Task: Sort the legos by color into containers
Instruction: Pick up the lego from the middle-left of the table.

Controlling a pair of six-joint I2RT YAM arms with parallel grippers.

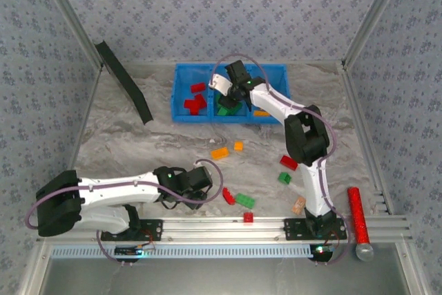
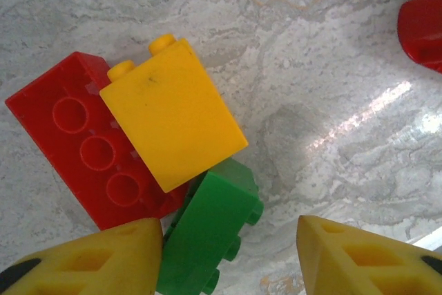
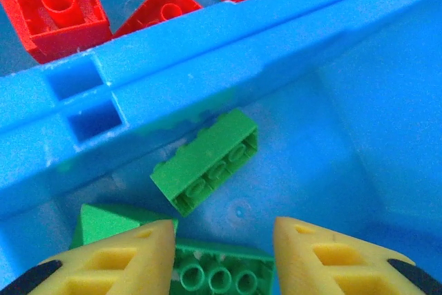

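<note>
Marbled grey tabletop (image 1: pixel 138 143) and patterned walls frame the top view. At upper centre sits the blue tray (image 1: pixel 178 81). Its left compartment holds red bricks (image 1: pixel 195 101), the middle one holds green bricks (image 1: pixel 224 110), and the right one holds an orange brick (image 1: pixel 261 112). The right gripper (image 1: pixel 235 94) hangs over the middle compartment. More legos (image 1: pixel 238 146) lie loose on the table below the tray, in orange, red and green.

From the left wrist, the left gripper (image 2: pixel 228 229) has its yellow fingers (image 2: pixel 103 260) spread and pinches nothing. A green brick (image 2: pixel 210 233) lies at the bottom with one end in the gap, against the finger at lower left. Above it a yellow brick (image 2: pixel 173 119) overlaps a red brick (image 2: pixel 83 136) at centre left.

From the right wrist, the right gripper's fingers (image 3: pixel 117 260) stand apart with nothing between them. A single green brick (image 3: pixel 207 164) lies on the compartment floor just above the gap. Two more green pieces (image 3: pixel 221 271) sit at the bottom edge by the fingertips. Beyond the tray's divider wall (image 3: pixel 207 53), red pieces (image 3: pixel 55 5) fill the upper left.
</note>
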